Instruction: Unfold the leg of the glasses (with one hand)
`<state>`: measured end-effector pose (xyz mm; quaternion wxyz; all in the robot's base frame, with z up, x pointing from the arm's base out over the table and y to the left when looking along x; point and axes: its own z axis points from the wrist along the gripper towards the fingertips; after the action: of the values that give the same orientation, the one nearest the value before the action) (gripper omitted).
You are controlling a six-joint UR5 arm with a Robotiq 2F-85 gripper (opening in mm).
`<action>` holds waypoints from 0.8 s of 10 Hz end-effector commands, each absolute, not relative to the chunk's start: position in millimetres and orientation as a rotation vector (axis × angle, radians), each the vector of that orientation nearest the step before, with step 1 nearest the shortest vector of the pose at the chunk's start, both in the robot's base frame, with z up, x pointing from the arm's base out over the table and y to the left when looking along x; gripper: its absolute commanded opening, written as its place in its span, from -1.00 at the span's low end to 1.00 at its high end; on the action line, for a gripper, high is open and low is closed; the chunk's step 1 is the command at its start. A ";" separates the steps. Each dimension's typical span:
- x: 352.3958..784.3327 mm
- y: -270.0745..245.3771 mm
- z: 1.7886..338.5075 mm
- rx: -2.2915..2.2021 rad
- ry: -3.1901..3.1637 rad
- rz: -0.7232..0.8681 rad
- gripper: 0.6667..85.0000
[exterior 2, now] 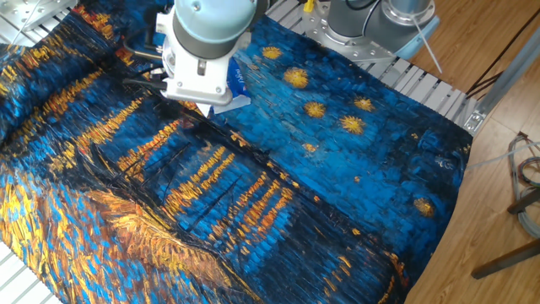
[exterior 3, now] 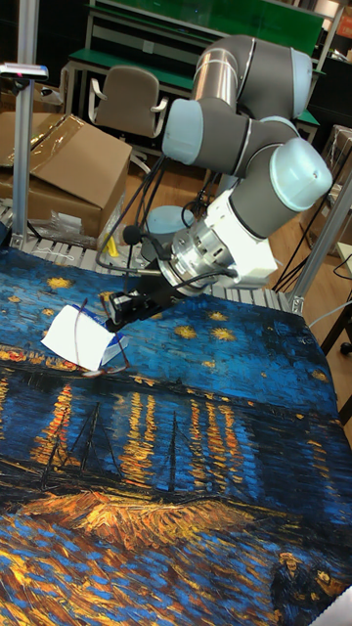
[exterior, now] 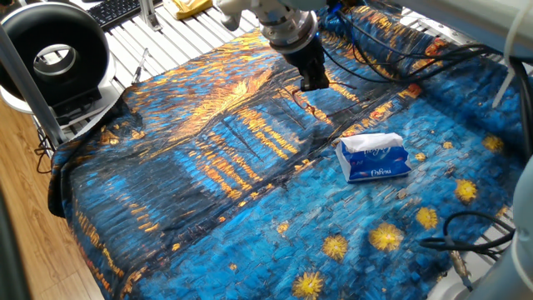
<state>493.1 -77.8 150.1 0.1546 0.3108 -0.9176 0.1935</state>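
Note:
The glasses (exterior: 306, 103) are a thin dark wire shape hanging above the painted cloth in the one fixed view, held in my fingertips. My black gripper (exterior: 314, 82) points down with its fingers drawn together, and a slim leg seems to run up into the tips. In the other fixed view the grey wrist (exterior 2: 199, 66) covers both the gripper and the glasses. The tall fixed view shows the gripper (exterior 3: 115, 311) low over the cloth beside the tissue pack (exterior 3: 82, 338), and the thin frame of the glasses can be made out there.
A blue-white tissue pack (exterior: 373, 157) lies on the cloth right of the gripper. The starry-night cloth (exterior: 208, 175) is wrinkled. A black round fan (exterior: 54, 58) stands at the far left. Dark cables (exterior: 391, 58) trail behind the arm and another cable (exterior: 475, 237) lies at the right edge.

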 end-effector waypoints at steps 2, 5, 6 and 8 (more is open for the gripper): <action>497.5 -56.4 133.4 0.884 -2.671 0.447 -0.99; 501.4 -49.8 127.5 0.877 -2.684 0.430 -0.99; 501.8 -47.7 127.9 0.876 -2.686 0.429 -0.99; 502.6 -46.2 127.0 0.873 -2.685 0.428 -0.99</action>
<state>501.1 -53.2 130.1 0.1453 0.3057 -0.9276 0.1584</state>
